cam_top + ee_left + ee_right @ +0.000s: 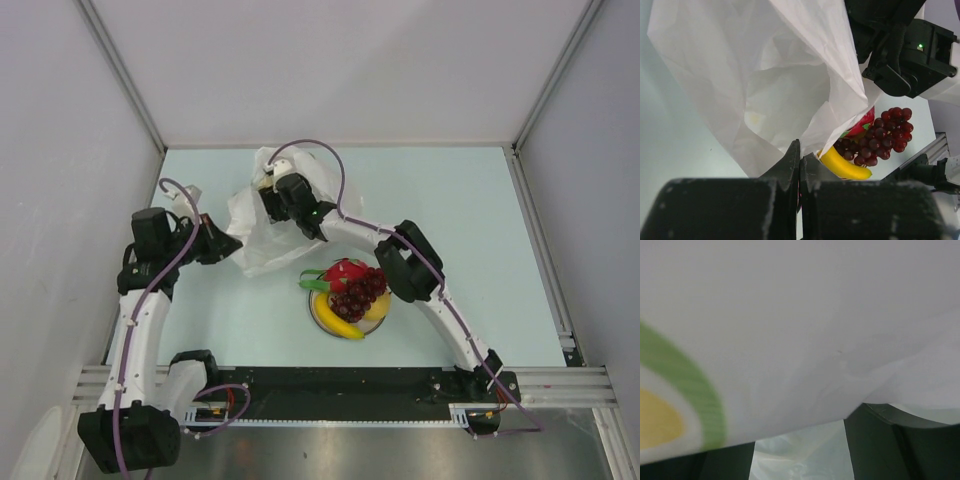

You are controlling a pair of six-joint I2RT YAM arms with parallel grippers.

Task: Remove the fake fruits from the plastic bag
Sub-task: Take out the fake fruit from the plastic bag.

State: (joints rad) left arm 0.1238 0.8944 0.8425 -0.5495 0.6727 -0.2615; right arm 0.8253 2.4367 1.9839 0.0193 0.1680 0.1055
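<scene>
The white plastic bag (262, 225) lies crumpled at the table's middle left. My left gripper (226, 246) is shut on the bag's near edge (790, 125), its fingertips (794, 156) pressed together on the film. My right gripper (272, 190) is at the bag's top with its jaws apart; bag film (800, 330) covers its view, and a green and yellow mark (670, 410) shows on it. The banana (340, 325), red fruit (345, 270), grapes (360, 290) and lemon (380, 306) lie on the white plate (318, 316), outside the bag.
The plate stands in front of the bag, slightly to the right, near the right arm's elbow (405, 262). The right arm's wrist (905, 45) hangs just above the fruit in the left wrist view. Grey walls enclose the table on three sides.
</scene>
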